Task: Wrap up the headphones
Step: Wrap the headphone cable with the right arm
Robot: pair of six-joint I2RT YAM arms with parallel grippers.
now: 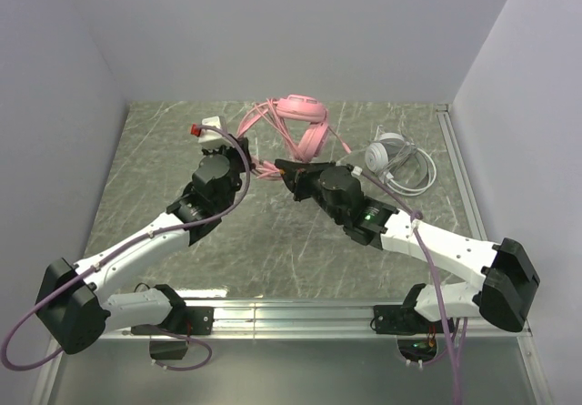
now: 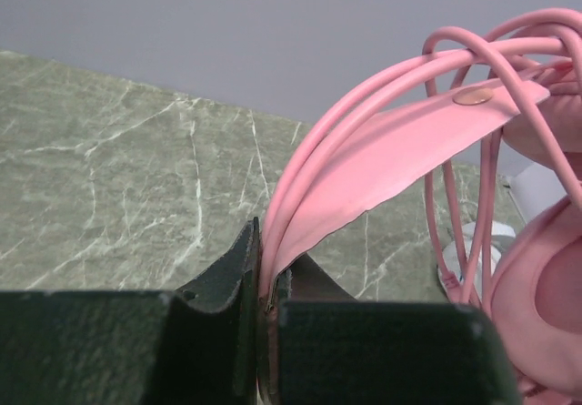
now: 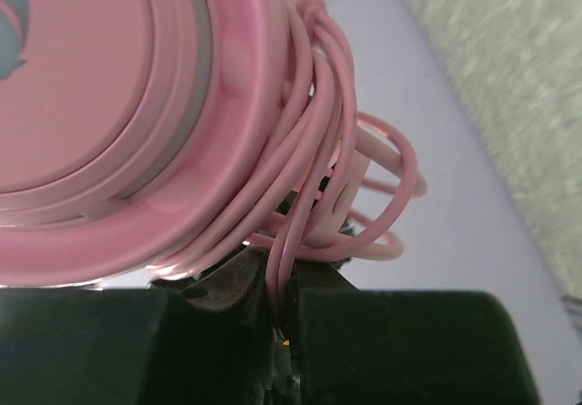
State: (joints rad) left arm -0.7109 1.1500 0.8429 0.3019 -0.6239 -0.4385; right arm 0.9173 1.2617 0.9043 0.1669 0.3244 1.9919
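Observation:
The pink headphones (image 1: 305, 121) are held up above the back middle of the table, their pink cord (image 1: 259, 127) looped to the left of them. My left gripper (image 1: 257, 167) (image 2: 268, 273) is shut on a flat pink strap (image 2: 400, 155) with a snap button, together with a few cord strands. My right gripper (image 1: 289, 173) (image 3: 284, 282) is shut on two strands of the pink cord (image 3: 300, 196), right under a pink ear cup (image 3: 109, 105). The two grippers nearly meet just in front of the pink headset. The white-grey headphones (image 1: 389, 156) lie to the right with their thin cord (image 1: 420, 179) coiled around them.
Grey walls close in the marbled table (image 1: 145, 187) on the left, back and right. A metal rail (image 1: 455, 164) runs along the right side and another along the front edge (image 1: 291, 309). Purple cables (image 1: 27, 332) hang off both arms.

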